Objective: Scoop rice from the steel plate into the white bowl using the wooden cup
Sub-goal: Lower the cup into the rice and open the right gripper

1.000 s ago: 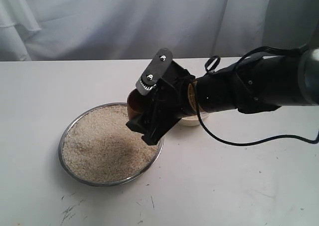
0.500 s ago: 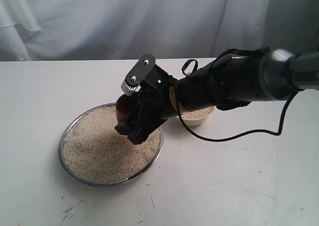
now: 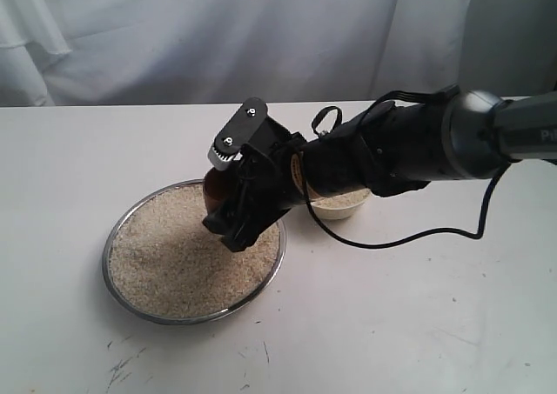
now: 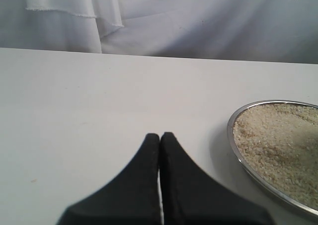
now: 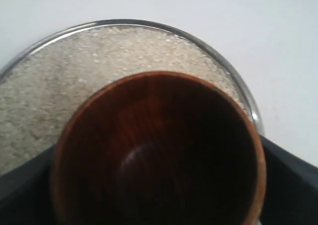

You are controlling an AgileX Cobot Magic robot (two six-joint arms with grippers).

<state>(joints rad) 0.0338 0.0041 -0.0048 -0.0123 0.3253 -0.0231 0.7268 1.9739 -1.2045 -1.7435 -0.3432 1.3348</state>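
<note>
While the rice (image 3: pixel 170 259) lies as a low, loose heap filling the steel plate (image 3: pixel 108 253), the wooden cup (image 3: pixel 211 190) hangs tipped on its side over the plate's far edge. Contact between cup and grains: cannot tell. In the right wrist view the cup's dark inside is bare. The right hand (image 3: pixel 233 190) grips the cup, jaws wide around its body. The white bowl (image 3: pixel 346 204), holding some rice, sits just beside the plate, partly hidden by the arm. The left hand (image 4: pixel 160 140) is closed and empty, over the bare white surface (image 3: pixel 418 324) near the plate.
</note>
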